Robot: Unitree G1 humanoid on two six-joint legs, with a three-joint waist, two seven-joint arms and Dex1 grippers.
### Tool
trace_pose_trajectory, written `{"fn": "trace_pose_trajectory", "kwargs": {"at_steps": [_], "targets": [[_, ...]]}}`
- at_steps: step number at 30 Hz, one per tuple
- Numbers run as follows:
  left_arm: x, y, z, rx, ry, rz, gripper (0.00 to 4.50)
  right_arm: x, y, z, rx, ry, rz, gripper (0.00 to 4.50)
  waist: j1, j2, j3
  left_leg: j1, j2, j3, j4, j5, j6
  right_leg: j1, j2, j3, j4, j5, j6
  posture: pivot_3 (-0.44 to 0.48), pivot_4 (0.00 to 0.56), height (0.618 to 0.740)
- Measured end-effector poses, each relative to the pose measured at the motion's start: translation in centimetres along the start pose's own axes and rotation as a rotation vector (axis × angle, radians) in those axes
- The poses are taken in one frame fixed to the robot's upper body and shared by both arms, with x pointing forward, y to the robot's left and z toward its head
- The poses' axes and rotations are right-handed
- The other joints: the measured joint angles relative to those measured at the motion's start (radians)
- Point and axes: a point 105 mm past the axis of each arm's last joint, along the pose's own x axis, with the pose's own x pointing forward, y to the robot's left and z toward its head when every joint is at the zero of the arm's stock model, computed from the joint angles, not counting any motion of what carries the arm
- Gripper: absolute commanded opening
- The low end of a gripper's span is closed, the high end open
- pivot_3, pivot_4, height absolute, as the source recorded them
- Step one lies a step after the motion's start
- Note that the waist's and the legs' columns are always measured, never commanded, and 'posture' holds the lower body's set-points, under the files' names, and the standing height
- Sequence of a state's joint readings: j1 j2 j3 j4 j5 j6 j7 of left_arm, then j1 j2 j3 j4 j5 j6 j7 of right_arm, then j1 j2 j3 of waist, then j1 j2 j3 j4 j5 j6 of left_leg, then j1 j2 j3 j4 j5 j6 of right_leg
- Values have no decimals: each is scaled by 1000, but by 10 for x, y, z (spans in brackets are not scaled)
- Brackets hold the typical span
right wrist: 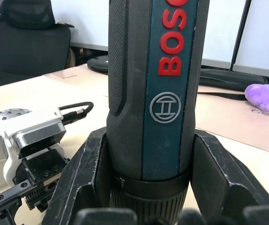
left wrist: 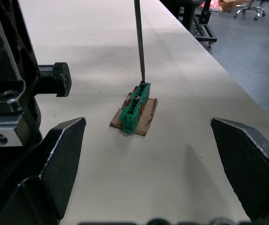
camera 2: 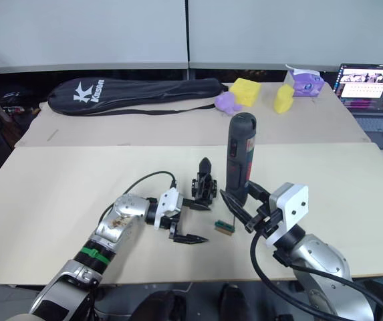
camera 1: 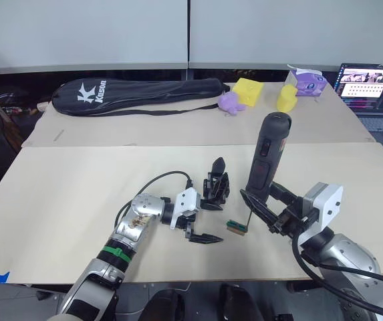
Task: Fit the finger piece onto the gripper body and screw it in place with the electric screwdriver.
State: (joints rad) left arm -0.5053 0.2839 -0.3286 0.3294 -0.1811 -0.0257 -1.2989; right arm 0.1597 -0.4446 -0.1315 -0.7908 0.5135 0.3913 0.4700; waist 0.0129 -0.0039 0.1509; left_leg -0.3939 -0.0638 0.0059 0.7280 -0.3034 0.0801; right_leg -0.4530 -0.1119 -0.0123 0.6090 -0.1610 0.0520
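Observation:
The electric screwdriver (camera 1: 269,152) stands upright with my right gripper (camera 1: 266,208) shut on its lower body; it shows close up in the right wrist view (right wrist: 158,89). Its thin bit (left wrist: 138,40) points down, the tip resting on a tiny green block (left wrist: 135,107) that lies on a brown card. The gripper body (camera 1: 216,186), a small black block with one pointed finger sticking up, stands on the table just left of the screwdriver. My left gripper (camera 1: 220,223) is open beside it, its fingers (left wrist: 64,154) spread wide on either side of the green block. The finger piece is the pointed finger on the gripper body.
A black racket bag (camera 1: 138,95) lies across the far table. Near it are a purple plush toy (camera 1: 230,101), a yellow sponge, a small yellow toy, a purple tissue pack (camera 1: 308,81) and an open laptop (camera 1: 370,85). The table's front edge (camera 1: 198,279) runs just below my grippers.

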Motion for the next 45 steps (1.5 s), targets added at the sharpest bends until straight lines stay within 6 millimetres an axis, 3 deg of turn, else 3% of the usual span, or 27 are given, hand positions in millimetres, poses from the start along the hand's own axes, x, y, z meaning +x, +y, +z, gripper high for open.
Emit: {"fn": "trace_pose_trajectory", "kwargs": {"at_steps": [45], "targets": [[-1,0,-4,4,-3,6,4500,0,2,-1,2,-15,20,1928,0,0,0,0,0,0,0,0,0,0,0,0,0,0,0,0,150,723]]}}
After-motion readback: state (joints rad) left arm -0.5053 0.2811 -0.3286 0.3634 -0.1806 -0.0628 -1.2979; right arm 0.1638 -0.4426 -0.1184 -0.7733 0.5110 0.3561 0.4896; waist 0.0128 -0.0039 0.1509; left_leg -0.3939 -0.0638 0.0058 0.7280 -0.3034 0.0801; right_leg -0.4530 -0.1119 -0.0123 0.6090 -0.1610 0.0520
